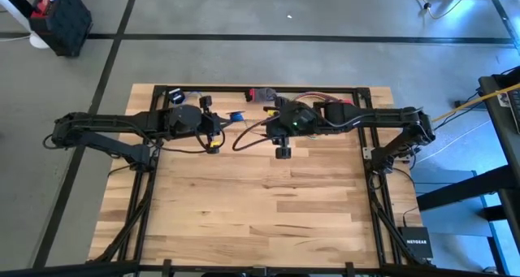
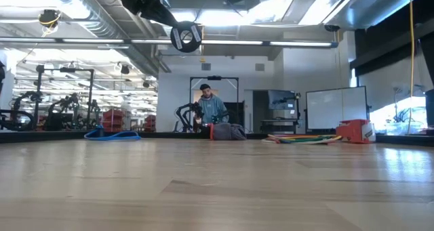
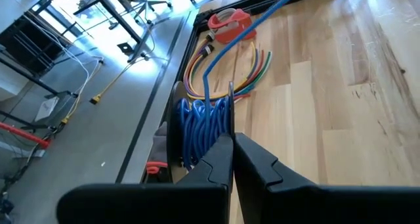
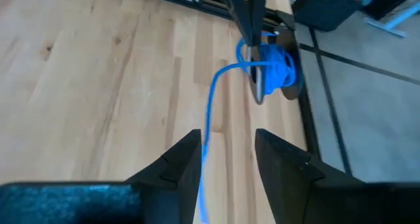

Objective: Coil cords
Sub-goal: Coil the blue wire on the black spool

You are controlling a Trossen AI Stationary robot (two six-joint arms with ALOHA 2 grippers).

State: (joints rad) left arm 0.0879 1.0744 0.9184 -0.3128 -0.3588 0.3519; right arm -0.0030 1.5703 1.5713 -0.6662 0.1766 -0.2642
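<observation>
Spread right gripper (image 4: pixel 226 161) low in frame, blue cord (image 4: pixel 211 112) slack between the fingers, ungripped. Farther up, coil (image 4: pixel 274 65) near the table's (image 4: pixel 98 66) edge. Left gripper (image 3: pixel 233 159) pressed together. Probably light, limp, springy; best pinched near the coil.

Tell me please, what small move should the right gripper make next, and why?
Probably close the right gripper on the blue cord: its fingers stand open, with the loose strand running between them to the coil at the shut left gripper.
</observation>
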